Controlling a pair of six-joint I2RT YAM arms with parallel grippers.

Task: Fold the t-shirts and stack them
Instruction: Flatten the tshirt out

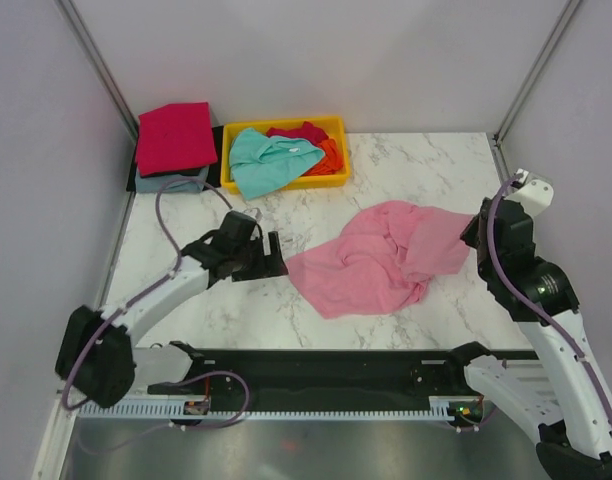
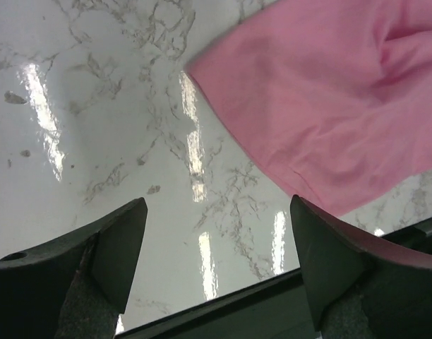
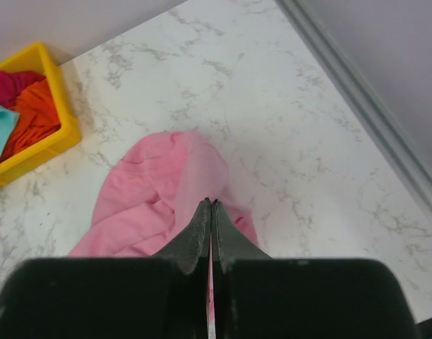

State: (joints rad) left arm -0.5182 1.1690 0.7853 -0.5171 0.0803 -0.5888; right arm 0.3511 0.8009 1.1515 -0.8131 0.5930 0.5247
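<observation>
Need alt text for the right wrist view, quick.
The right gripper is shut on the edge of the crumpled light pink t-shirt, which lies on the marble table. A yellow tray holding other t-shirts sits at upper left.
</observation>
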